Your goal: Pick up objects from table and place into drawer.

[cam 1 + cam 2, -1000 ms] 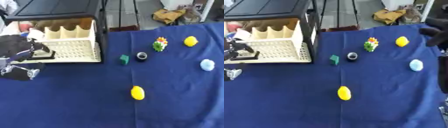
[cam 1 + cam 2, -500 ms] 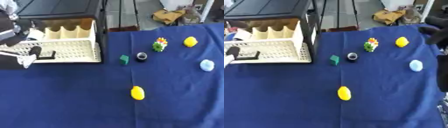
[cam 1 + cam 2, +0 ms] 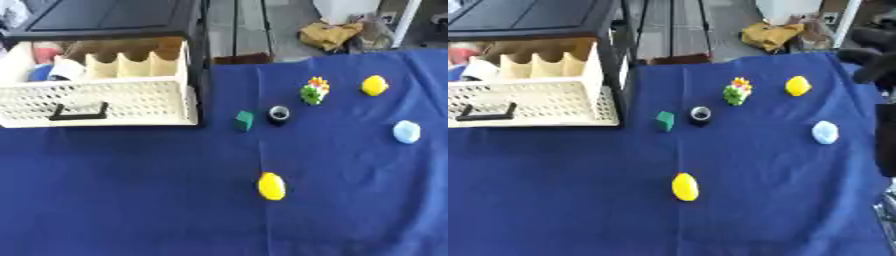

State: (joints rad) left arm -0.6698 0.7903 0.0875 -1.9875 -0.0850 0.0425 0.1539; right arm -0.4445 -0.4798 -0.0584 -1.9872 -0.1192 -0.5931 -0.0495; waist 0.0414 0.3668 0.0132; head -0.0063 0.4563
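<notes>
A blue table (image 3: 131, 200) holds a cream drawer (image 3: 96, 102) at the far left. The drawer is pulled out from a black cabinet (image 3: 114, 17) and has a black handle (image 3: 79, 111) on its front. Inside the drawer, at the left end, sit a white thing (image 3: 63, 69), a blue thing (image 3: 37, 74) and a pinkish thing (image 3: 45, 50). They are too blurry to name.

Six small things lie on the table to the right of the drawer. A green block (image 3: 244, 120) lies near the drawer's front corner. Just beside it, on the right, is a black ring (image 3: 278, 115). A little farther back and right is a toy (image 3: 314, 90) in green, yellow and red. Farther right is a yellow ball (image 3: 374, 85). A light blue lump (image 3: 406, 132) lies close to the right edge. A yellow egg shape (image 3: 271, 186) lies alone, nearer the robot, well apart from the rest.

The left hand shows in no view. In the right eye view a dark shape (image 3: 883, 75) stands along the right edge. It looks like part of the right arm. One cannot tell if the right hand is wide or closed. Nothing is held in view.
</notes>
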